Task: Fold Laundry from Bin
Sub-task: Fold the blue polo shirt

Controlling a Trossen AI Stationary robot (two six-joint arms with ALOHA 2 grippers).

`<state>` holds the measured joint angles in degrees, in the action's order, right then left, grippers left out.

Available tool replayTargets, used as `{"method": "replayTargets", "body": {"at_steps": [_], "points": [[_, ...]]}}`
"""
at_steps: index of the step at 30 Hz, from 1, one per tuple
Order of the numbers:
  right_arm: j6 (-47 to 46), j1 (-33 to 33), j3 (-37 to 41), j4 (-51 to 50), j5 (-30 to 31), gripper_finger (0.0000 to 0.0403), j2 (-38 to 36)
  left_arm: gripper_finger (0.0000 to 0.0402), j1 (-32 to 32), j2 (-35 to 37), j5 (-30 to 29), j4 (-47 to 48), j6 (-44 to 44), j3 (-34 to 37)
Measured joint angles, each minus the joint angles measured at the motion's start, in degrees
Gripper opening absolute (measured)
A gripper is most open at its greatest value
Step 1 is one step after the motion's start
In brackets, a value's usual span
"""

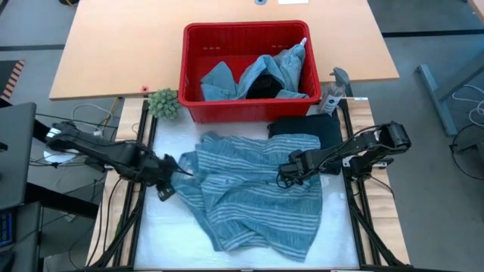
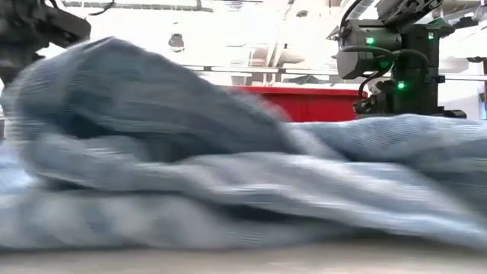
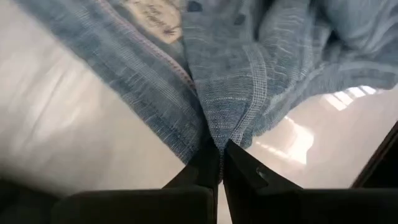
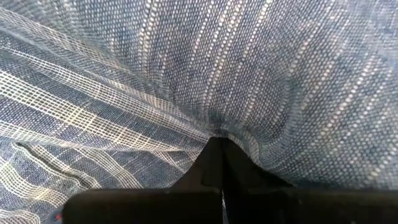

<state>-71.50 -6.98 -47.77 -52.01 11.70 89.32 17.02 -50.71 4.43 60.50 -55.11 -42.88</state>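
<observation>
A blue-grey striped cloth lies rumpled on the white table. My left gripper is shut on the cloth's left edge. My right gripper is shut on the cloth right of its middle. The red bin stands beyond the cloth and holds light blue denim and a dark garment. A folded black garment lies in front of the bin. In the low view the cloth fills the foreground. My left gripper pinches a bunched fold at the cloth's left edge between its two fingers, coming down from the table's left. The cloth spreads away from the fingers, raised a little there, the remainder on the table. My right gripper pinches a gathered fold of the striped cloth between its fingers, coming from the table's right, slanting down. Wrinkles radiate from the pinch. The cloth around it lies on the table.
A small green plant stands left of the bin. A spray bottle stands at the bin's right. Bare white table shows at the near edge and on the left.
</observation>
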Motion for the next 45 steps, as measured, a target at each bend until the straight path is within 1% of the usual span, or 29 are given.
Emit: {"method": "replayTargets", "body": {"at_steps": [3, 5, 9, 12, 18, 21, 25, 30, 32, 35, 39, 41, 43, 45], "points": [[0.0, 0.0, 0.0, 0.0, 0.0, 0.0019, 0.0, 0.0, 2.65, 1.81, 0.39, 7.76, -4.66, -3.75], [0.02, 0.0, 0.0, 0.0, 0.02, 0.0019, 0.0, 0.0, 4.13, 2.38, 2.13, 11.57, -7.32, -5.5], [0.16, 0.0, 0.0, -0.02, 0.0, 0.002, 0.0, 0.0, 6.53, 2.48, 9.43, 16.71, -10.67, -7.07], [0.17, 0.01, 0.0, -0.01, -0.06, 0.002, 0.0, 0.0, 8.83, 2.33, 14.04, 20.1, -11.17, -7.08], [1.49, 0.02, 0.02, -0.04, -0.92, 0.002, 0.02, 0.0, 11.86, 2.24, 14.65, 28.28, -11.68, -7.08], [1.51, 0.02, 0.02, -0.04, -1.02, 0.002, 0.02, 0.0, 12.73, 2.39, 14.45, 27.53, -11.48, -7.08], [1.83, 0.02, 0.02, -0.04, -1.1, 0.002, 0.02, 0.0011, 13.53, 2.35, 15.8, 22.14, -5.42, -7.08], [4.07, 0.02, 0.02, -0.04, -1.36, 0.002, 0.02, 0.0035, 14.28, 2.39, 26.28, 22.02, 0.36, -7.1], [4.07, 0.02, 0.02, -0.02, -1.44, 0.002, 0.02, 0.0043, 14.58, 2.68, 28.31, 22.09, 0.93, -7.66], [4.09, 0.02, 0.02, -0.02, -1.6, 0.002, 0.02, 0.0047, 14.6, 2.75, 28.58, 22.08, 1.52, -10.81], [4.33, 0.02, 0.02, 0.01, -1.57, 0.002, 0.02, 0.0047, 14.6, 2.78, 23.34, 25.47, 2.91, -16.15], [4.5, 0.02, 0.02, 0.0, -1.57, 0.002, 0.02, 0.0047, 14.6, 2.78, 21.88, 27.56, 2.81, -18.27], [4.53, 0.02, 0.02, 0.02, -1.57, 0.002, 0.02, 0.0047, 14.6, 2.76, 22.29, 29.6, 2.09, -20.02], [4.65, 0.02, 0.02, 0.02, -1.55, 0.002, 0.02, 0.0047, 14.6, 3.12, 23.96, 29.35, 0.24, -21.32]]}}
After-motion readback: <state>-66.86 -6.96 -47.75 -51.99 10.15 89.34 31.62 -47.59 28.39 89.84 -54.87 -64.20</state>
